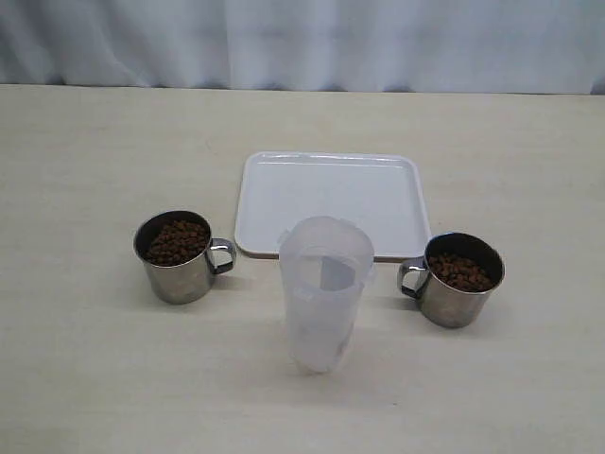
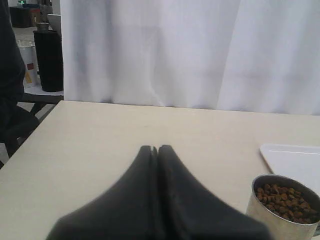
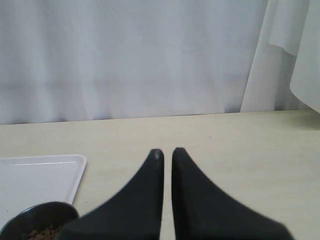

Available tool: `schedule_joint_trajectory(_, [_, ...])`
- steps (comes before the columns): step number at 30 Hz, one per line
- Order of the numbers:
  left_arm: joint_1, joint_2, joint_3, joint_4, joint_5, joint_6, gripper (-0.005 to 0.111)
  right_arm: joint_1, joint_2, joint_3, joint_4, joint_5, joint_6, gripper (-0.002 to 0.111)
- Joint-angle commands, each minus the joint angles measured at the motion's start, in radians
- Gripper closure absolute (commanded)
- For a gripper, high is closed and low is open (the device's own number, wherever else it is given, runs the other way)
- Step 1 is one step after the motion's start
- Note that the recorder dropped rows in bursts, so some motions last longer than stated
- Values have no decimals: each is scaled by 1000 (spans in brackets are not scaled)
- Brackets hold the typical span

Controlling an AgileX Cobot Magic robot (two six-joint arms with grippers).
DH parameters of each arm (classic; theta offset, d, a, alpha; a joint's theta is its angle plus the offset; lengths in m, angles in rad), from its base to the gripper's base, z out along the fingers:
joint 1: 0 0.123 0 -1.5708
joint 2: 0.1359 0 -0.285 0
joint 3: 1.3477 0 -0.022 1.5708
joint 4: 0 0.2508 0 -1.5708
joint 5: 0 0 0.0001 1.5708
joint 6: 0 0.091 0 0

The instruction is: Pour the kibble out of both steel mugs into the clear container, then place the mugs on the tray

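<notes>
The clear container (image 1: 324, 288) stands upright on the pale table (image 1: 95, 378), open at the top, and nothing dark shows through its frosted wall. The tray (image 1: 326, 194) lies flat just behind the container, which overlaps its near rim in the exterior view; whether the two touch I cannot tell.

The left steel mug (image 1: 180, 270) stands to the container's left, apart from it, with its loop handle turned toward the container. The right steel mug (image 1: 457, 293) stands to the container's right, also apart, with its handle likewise turned toward the container. Both mugs are upright and hold kibble (image 1: 177, 241) below the rim.

The left gripper (image 2: 154, 149) is closed with its fingertips touching, holding nothing, above bare table on the far side of the left mug from the container. The right gripper (image 3: 167, 151) has its fingers drawn together with only a thin slit between them, holding nothing, beyond the right mug from the container.

Past the table's edge in the left wrist view stands a white can (image 2: 27, 65) with a red patch; its label is too blurred to read.
</notes>
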Motion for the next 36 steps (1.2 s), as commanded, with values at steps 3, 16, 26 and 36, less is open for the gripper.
schedule_joint_trajectory(3, [1, -3, 3, -2, -16, -8, 107, -7, -4, 2, 5, 3, -8, 104])
schedule_joint_trajectory(16, [1, -3, 3, -2, -16, -8, 107, -7, -4, 2, 5, 3, -8, 104])
schedule_joint_trajectory(26, [1, -3, 3, -2, -16, -8, 107, -7, -4, 2, -11, -30, -8, 104])
schedule_joint_trajectory(36, [1, -3, 3, -2, -16, -8, 107, -7, -4, 2, 64, -212, 12, 104])
